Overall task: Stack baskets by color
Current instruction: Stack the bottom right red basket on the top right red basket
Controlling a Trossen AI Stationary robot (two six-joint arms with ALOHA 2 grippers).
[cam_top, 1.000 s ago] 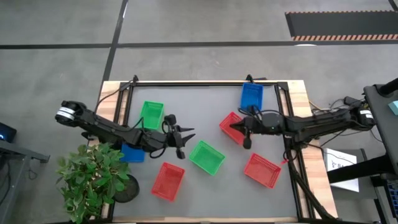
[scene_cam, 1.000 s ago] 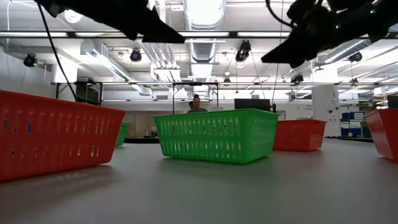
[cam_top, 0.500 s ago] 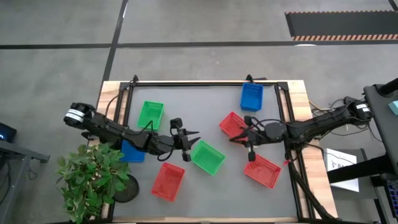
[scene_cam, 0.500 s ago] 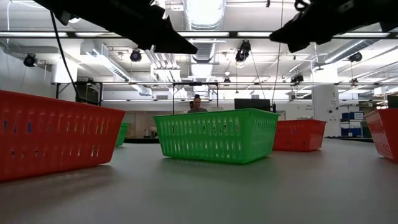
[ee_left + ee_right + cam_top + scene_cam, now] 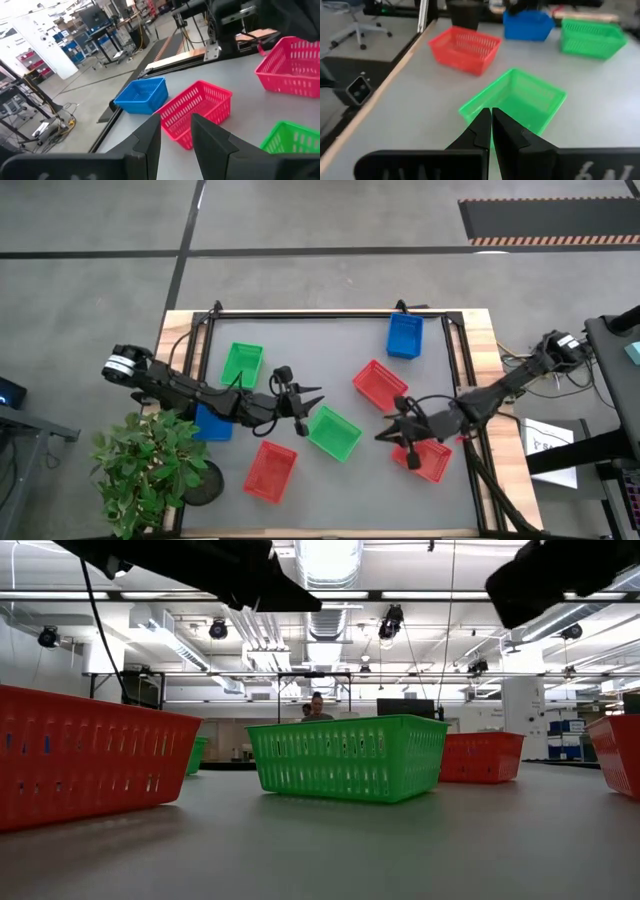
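left arm lining up on the centre green basket

left gripper (image 5: 313,402) is hovering, fingers parted and empty, beside the centre green basket (image 5: 333,432); it should be straddling 1 wall squarely. right gripper (image 5: 385,435), fingers clenched and empty, is moving to the near-right red basket (image 5: 428,457).

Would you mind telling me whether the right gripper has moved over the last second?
Yes. In the high view the right gripper has left the red basket near the table's middle and is now moving to the red basket at the right front edge, shut and empty.
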